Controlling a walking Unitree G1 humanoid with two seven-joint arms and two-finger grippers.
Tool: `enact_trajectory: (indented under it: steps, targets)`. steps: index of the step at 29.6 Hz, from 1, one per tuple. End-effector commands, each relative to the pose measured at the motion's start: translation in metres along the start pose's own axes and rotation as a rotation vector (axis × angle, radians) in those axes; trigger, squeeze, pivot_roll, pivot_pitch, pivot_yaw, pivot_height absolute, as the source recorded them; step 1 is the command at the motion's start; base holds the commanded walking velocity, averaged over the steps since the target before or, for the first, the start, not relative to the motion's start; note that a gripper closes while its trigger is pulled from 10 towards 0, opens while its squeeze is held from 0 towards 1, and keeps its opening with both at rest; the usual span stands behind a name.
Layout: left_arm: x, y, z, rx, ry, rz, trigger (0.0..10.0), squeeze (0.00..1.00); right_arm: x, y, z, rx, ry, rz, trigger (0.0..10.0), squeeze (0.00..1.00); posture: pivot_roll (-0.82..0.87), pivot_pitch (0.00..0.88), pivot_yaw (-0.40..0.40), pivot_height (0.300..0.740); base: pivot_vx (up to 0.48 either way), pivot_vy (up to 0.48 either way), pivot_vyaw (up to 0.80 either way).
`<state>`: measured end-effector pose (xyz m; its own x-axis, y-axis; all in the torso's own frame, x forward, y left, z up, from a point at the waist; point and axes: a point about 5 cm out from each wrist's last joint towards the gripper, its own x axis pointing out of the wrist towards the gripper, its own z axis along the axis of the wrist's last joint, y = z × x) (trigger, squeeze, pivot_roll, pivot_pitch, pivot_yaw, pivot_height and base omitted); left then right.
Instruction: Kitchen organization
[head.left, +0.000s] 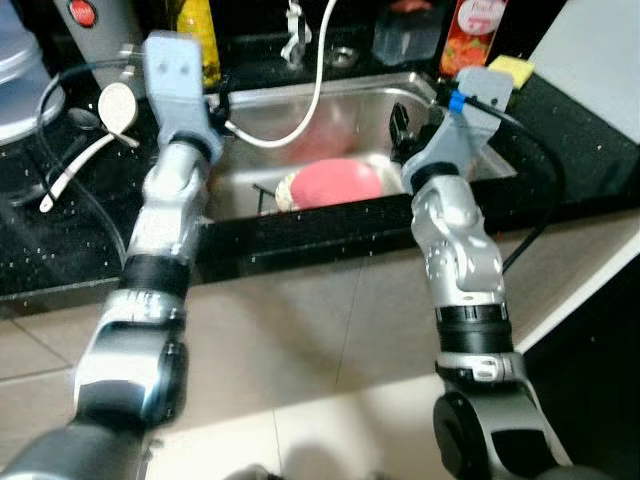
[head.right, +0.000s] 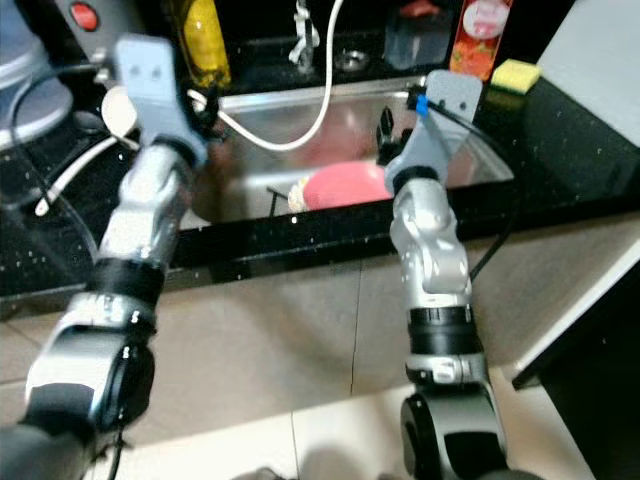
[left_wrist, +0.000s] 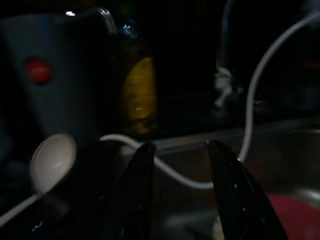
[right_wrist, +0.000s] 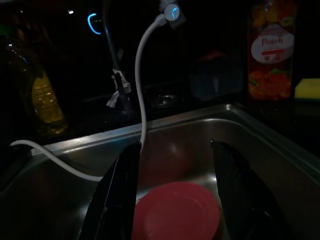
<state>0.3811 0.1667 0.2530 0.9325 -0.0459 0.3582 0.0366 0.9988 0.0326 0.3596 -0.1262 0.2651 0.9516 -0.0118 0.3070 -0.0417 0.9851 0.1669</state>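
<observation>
Sink (head.left: 470, 165) sits right in front of the robot, a steel basin set into a black speckled countertop (head.left: 90, 240), and both arms are reaching over the edge of it. Inside the basin there's a pink plate (head.left: 335, 183) lying on the bottom, towards the front wall, with something pale tucked against its left edge that I can't make out.

The right gripper (right_wrist: 172, 190) hangs over the right half of the basin, and from its wrist camera you can see its two black fingers spread apart with the pink plate showing between them, lower down, not touched. Nothing is held in it.

The left gripper (left_wrist: 182, 185) is up at the left rim of the sink, fingers also apart and empty, pointing across the corner of the basin. A white hose (head.left: 318, 90) loops down from above, dips across the back of the sink and runs off towards that left corner, passing just past the left fingertips.

On the counter to the left there's a white spoon (head.left: 100, 125) lying with its bowl near the left arm, plus a grey appliance (left_wrist: 55, 75) with a red button (head.left: 82, 13) behind it. Along the back ledge: a yellow bottle (head.left: 198, 35) on the left, a clear container (head.left: 405, 35) further right, then an orange juice carton (right_wrist: 272, 50) with "Peach" on it, and a yellow sponge (head.left: 511, 69) on the counter at the right corner of the sink. The floor below is beige tile (head.left: 300, 330)
</observation>
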Motion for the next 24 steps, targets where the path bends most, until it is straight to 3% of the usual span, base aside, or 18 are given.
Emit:
enact_trajectory:
  steps: [1,4,7,8,10,13,14,15,17,18,19,21,24]
  targets:
    - [-0.009,0.002,0.01,-0.002,-0.053,0.015,10.0,0.0,-0.001,0.003,0.002,0.01,-0.019,0.016,10.0,0.0,0.08,0.011,0.027,0.74,0.0,0.0,0.0]
    - [-0.022,0.007,0.012,0.001,-0.077,0.042,10.0,0.0,-0.002,0.002,0.001,0.005,-0.024,0.02,10.0,0.0,0.08,0.005,0.023,0.74,0.0,0.0,0.0]
    - [-0.05,-0.004,0.024,0.149,-0.172,-0.002,10.0,0.0,-0.006,-0.004,0.002,-0.031,-0.056,0.014,10.0,0.0,0.11,0.0,0.01,0.74,0.0,0.0,0.0]
    - [-0.05,-0.004,0.024,0.149,-0.172,-0.002,10.0,0.0,-0.006,-0.004,0.002,-0.031,-0.056,0.014,10.0,0.0,0.11,0.0,0.01,0.74,0.0,0.0,0.0]
    - [-0.066,-0.01,0.037,0.255,-0.23,0.019,10.0,0.0,-0.01,-0.013,0.005,-0.079,-0.094,-0.017,10.0,0.0,0.12,0.0,0.008,0.74,0.0,0.0,0.0]
    - [-0.092,-0.002,0.047,0.468,-0.25,0.139,10.0,0.0,-0.016,-0.039,0.013,-0.225,-0.151,-0.111,10.0,0.0,0.13,0.0,0.007,0.74,0.0,0.0,0.0]
    - [-0.112,0.012,0.033,0.525,-0.138,0.238,10.0,0.0,-0.023,-0.059,0.008,-0.283,-0.123,-0.173,10.0,0.0,0.14,0.002,0.008,0.74,0.0,0.0,0.0]
    - [-0.112,0.012,0.033,0.525,-0.138,0.238,10.0,0.0,-0.023,-0.059,0.008,-0.283,-0.123,-0.173,10.0,0.0,0.14,0.002,0.008,0.74,0.0,0.0,0.0]
    - [-0.15,0.02,0.003,0.524,0.058,0.243,10.0,0.0,-0.04,-0.091,-0.01,-0.345,-0.012,-0.243,10.0,0.0,0.14,0.015,0.006,0.74,0.0,0.0,0.0]
    - [-0.15,0.02,0.003,0.524,0.058,0.243,10.0,0.0,-0.04,-0.091,-0.01,-0.345,-0.012,-0.243,10.0,0.0,0.14,0.015,0.006,0.74,0.0,0.0,0.0]
    - [-0.161,0.018,-0.002,0.512,0.102,0.226,10.0,0.0,-0.046,-0.098,-0.016,-0.357,0.018,-0.252,10.0,0.0,0.14,0.023,0.005,0.74,0.0,0.0,0.0]
    - [-0.161,0.018,-0.002,0.512,0.102,0.226,10.0,0.0,-0.046,-0.098,-0.016,-0.357,0.018,-0.252,10.0,0.0,0.14,0.023,0.005,0.74,0.0,0.0,0.0]
    - [-0.193,-0.001,-0.026,0.375,0.306,0.091,10.0,0.0,-0.069,-0.118,-0.039,-0.383,0.148,-0.261,10.0,0.0,0.14,0.036,0.001,0.74,0.0,0.0,0.0]
